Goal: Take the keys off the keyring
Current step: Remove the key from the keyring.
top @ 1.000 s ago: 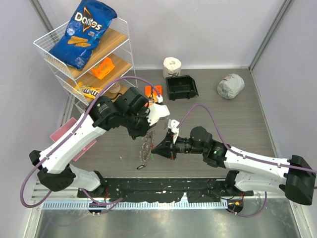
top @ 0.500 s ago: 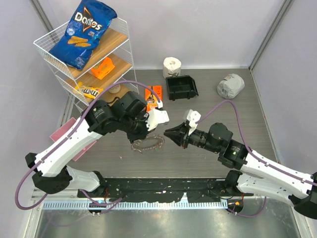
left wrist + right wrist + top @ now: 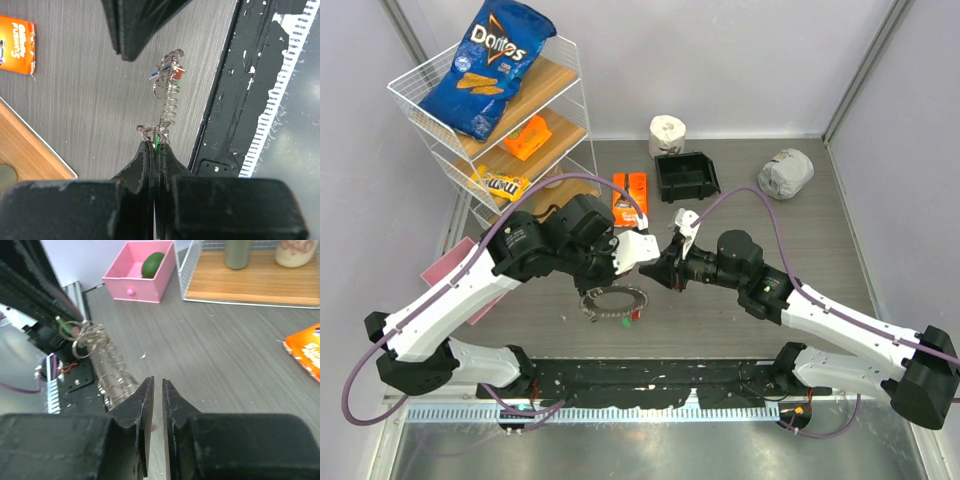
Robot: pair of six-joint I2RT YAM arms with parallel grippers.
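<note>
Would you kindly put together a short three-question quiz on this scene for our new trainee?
1. True or false: the left end effector is shut on the keyring.
2. What lies on the top shelf of the wire rack? A) a mug B) a Doritos bag C) a book
3. Fill in: in the right wrist view, the rounded item in the pink box is coloured ___.
Key: 1 true; 2 B; 3 green.

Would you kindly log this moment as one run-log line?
left gripper: shut on keyring | right gripper: nearly shut, beside keyring | keys: on keyring
</note>
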